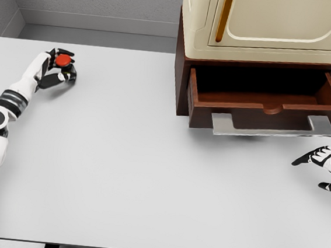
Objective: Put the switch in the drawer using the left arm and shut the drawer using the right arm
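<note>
Head view shows the left robot hand (58, 70) at the far left of the white bench (120, 172), its fingers curled around the switch (63, 60), a small dark piece with a round red button on top. The switch looks gripped, though whether it is lifted clear of the bench or still resting on it cannot be told from this angle. It is well apart from the drawer (267, 101), which stands pulled out of the brown cabinet (182, 73) at the upper right, beneath a cream-coloured unit (269, 22). The drawer's dark inside looks empty as far as can be seen, and its metal handle (274, 125) faces the robot.

The right robot hand (325, 166) shows at the right edge of the picture, just below and to the right of the handle and not touching it. Its fingers are spread loosely and it holds nothing; part of it is cut off by the frame.

As to progress, I judge the task to be at an early stage. The grasp on the switch seems made, but the carry across the bench to the drawer is not yet done, nor the release inside it. Closing the drawer with the right arm is also left, since the drawer is fully open
</note>
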